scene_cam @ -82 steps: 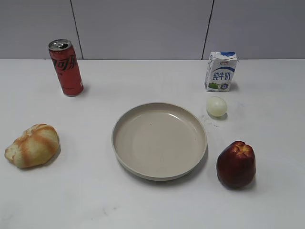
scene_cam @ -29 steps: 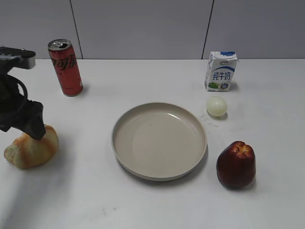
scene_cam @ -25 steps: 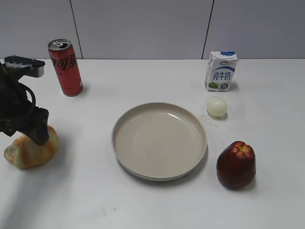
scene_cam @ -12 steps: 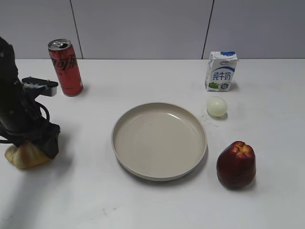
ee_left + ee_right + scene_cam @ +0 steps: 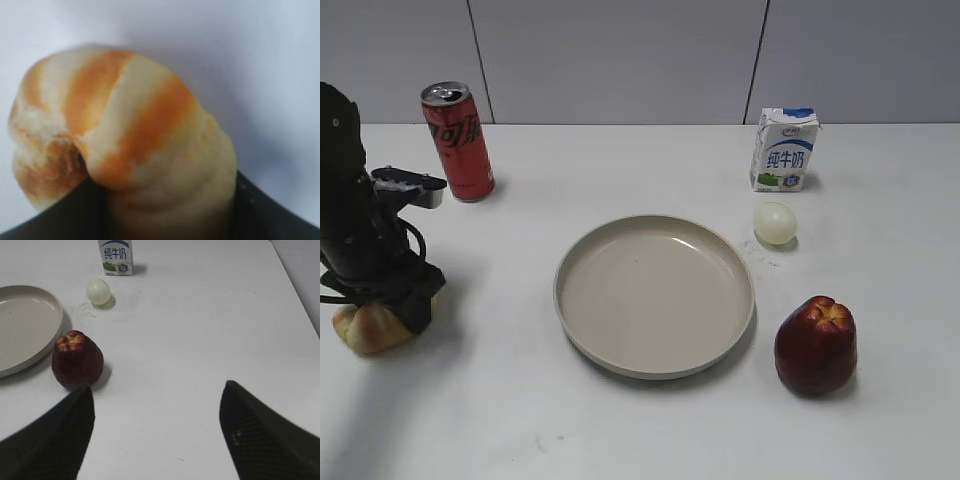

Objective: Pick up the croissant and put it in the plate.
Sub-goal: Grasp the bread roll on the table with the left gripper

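At table's left edge | left tool (image 5: 382, 305) pressed down over croissant (image 5: 365, 328)

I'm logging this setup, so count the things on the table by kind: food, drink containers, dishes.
Food: 3, the croissant, apple and egg
Drink containers: 2, the soda can and milk carton
Dishes: 1, the plate
Total: 6

Left gripper (image 5: 382, 312) is down at nine o'clock, fingers clamped on the croissant (image 5: 365, 327); right gripper (image 5: 156, 432) hangs spread wide
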Robot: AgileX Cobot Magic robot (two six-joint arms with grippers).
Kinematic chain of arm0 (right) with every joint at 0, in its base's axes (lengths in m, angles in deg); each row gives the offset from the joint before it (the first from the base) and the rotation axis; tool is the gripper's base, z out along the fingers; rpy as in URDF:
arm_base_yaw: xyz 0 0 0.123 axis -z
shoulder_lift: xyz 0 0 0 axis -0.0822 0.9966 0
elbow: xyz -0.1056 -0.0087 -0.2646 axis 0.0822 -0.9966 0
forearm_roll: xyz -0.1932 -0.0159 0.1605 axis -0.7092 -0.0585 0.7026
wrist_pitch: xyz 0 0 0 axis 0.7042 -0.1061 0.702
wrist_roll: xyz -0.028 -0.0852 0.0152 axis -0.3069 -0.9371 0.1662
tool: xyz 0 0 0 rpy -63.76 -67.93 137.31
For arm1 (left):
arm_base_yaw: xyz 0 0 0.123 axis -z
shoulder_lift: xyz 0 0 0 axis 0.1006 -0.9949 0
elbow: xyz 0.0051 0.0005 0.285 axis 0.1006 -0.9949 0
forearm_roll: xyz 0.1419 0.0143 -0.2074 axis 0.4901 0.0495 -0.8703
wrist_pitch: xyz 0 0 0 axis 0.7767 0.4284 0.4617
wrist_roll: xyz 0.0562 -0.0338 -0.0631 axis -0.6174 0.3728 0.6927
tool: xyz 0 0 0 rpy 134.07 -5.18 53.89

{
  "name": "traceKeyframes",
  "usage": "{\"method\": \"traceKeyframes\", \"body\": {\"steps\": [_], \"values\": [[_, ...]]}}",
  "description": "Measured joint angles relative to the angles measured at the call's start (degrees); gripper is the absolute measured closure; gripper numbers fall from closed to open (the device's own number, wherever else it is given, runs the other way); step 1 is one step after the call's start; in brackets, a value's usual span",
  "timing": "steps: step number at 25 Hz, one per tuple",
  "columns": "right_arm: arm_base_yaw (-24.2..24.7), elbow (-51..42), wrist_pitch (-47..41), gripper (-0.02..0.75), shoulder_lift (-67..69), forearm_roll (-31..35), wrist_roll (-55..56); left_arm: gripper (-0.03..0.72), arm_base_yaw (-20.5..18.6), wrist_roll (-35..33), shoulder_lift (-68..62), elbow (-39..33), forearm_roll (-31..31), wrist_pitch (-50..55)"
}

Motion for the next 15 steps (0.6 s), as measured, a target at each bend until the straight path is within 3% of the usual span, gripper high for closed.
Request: {"method": "traceKeyframes", "body": {"steps": [2, 9, 15], "values": [[0.00, 0.00, 0.00, 0.150, 0.00, 0.00, 0.05, 0.398, 0.00, -0.06, -0.10, 0.00, 0.62, -0.11], [0.00, 0.00, 0.00, 0.150, 0.00, 0.00, 0.05, 0.409, 0.24, -0.11, 0.86, 0.74, 1.14, 1.03], [0.00, 0.00, 0.00, 0.150, 0.00, 0.00, 0.05, 0.441, 6.10, -3.08, 5.12, 6.85, 1.47, 2.54]]}}
